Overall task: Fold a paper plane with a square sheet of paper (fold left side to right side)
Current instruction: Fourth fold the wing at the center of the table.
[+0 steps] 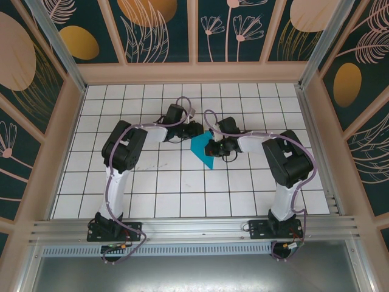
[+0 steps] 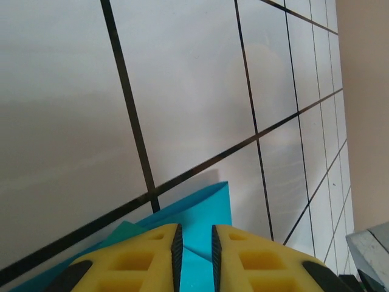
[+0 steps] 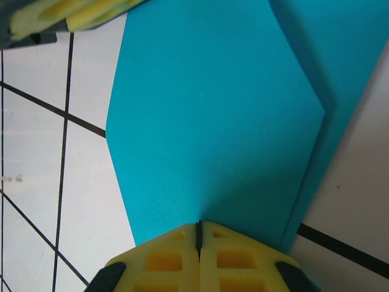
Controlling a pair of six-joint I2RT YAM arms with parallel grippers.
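where the two arms meet at mid-table, the folded sheet of paper [image 1: 202, 152] lies on the white tiled table [image 1: 182, 188], one point toward the near edge. right gripper [image 3: 199, 224]: fingers pressed together, pinching the sheet's edge. left gripper [image 2: 194, 230]: fingers narrowly apart over the sheet's far corner; contact cannot be confirmed.

No text, label, brand, number or sign can be read. The cyan paper [image 3: 213, 121] is plain. Around it, the table [image 1: 182, 188] carries only black grid lines and the wall panels [image 1: 152, 24] only plant drawings and large gold and peach round shapes.
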